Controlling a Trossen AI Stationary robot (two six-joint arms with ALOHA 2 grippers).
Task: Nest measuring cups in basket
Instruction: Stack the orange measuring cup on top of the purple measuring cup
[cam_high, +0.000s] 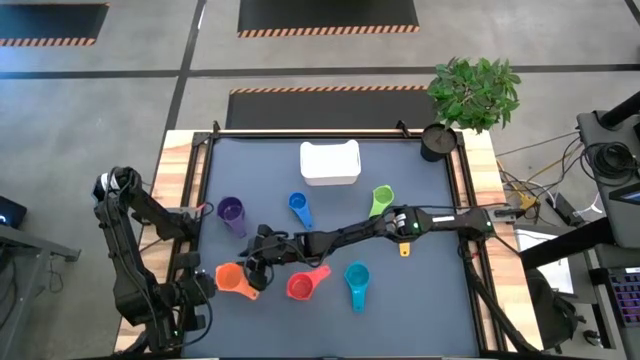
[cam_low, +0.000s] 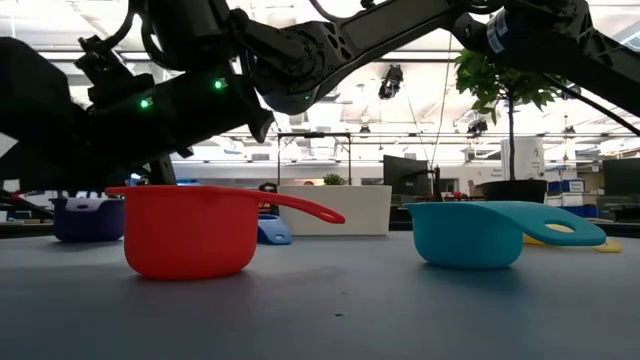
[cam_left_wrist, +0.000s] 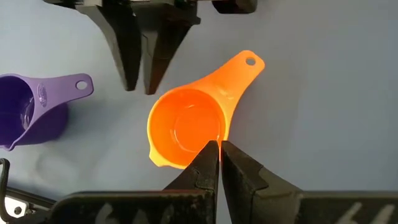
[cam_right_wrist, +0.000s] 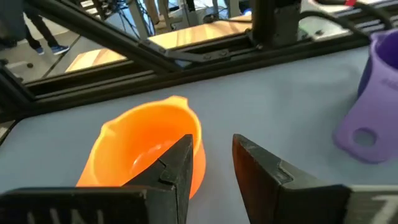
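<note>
Orange cup (cam_right_wrist: 146, 149) is near the right gripper (cam_right_wrist: 211, 163), jaws partly open; a shallow bite could tip it.

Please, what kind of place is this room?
Probably a robotics lab or open workshop: striped floor mats beyond the table, loose cables beside it, and monitors on desks behind.

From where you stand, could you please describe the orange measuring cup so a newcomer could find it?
Start at the white basket at the mat's far edge, then go to the near-left corner. The orange measuring cup sits there, left of the red cup, the only orange one.
</note>
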